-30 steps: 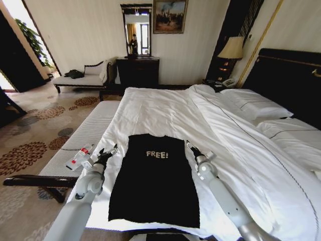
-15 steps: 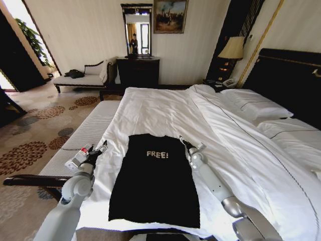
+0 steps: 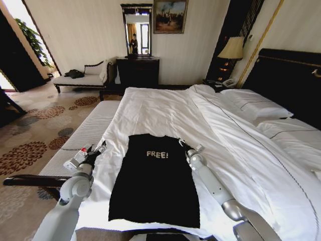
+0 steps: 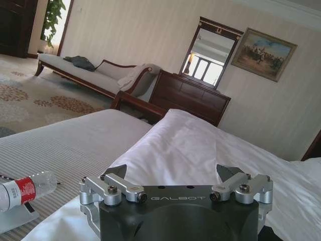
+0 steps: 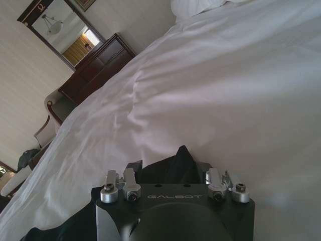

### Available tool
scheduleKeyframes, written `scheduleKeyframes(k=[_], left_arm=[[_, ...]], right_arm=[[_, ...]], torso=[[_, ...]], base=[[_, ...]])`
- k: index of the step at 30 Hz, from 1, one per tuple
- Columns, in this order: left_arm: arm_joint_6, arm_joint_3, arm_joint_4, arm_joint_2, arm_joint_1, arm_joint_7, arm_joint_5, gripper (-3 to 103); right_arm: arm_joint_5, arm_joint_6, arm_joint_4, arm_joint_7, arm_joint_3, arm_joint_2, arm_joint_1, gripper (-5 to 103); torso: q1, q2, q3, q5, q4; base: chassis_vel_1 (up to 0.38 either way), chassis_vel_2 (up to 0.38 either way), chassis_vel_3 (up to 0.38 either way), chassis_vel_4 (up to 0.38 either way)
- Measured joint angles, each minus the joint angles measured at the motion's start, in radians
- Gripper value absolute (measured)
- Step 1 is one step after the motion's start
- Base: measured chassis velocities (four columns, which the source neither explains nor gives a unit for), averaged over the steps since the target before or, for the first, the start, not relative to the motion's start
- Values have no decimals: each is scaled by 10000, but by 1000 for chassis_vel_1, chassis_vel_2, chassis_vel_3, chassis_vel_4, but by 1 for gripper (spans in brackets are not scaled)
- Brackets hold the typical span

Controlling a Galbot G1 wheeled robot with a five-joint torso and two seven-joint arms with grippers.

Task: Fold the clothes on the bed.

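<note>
White bedding covered the bed [image 3: 165, 108], where one black T-shirt [image 3: 154, 181] lay flat near the foot. Since a second earlier the left gripper [image 3: 98, 148] had drawn outward from the shirt's edge toward the single bottle [image 3: 76, 157], its jaws wide and empty. The right gripper [image 3: 181, 143] had crept up to the shirt's shoulder corner; dark cloth sat between its jaws, apparently pinched, though the fingertips were hidden.

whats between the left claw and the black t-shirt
Just bare white sheet, nothing on it, as the head view shows. The left claw hovers beside the T-shirt, jaws open.
</note>
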Motion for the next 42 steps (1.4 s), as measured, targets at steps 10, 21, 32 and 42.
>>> scheduleKeyframes(k=[10,21,32,42], left_arm=[[-4,158,131,-36,-166,-22,17,100],[-6,1018,618,456,-1063,-26,-121,100],[219,3559,5176,-104,-5228,35,-688,100],[267,4738,8028,-1158,-7123,526,-192,100]], right_arm=[[-64,279,1,42,-114,-23,67,18],[-372,1156,302,33,-210,-29,243,0],[-665,1242,640,198,-273,-153,129,0],[-820,1264,705,235,-250,-155,0,0]], torso=[[0,0,0,0,0],[0,0,0,1,2],[2,-1,2,1,-5],[2,-1,2,1,2]], base=[[0,0,0,0],[0,0,0,0],[0,0,0,0],[0,0,0,0]])
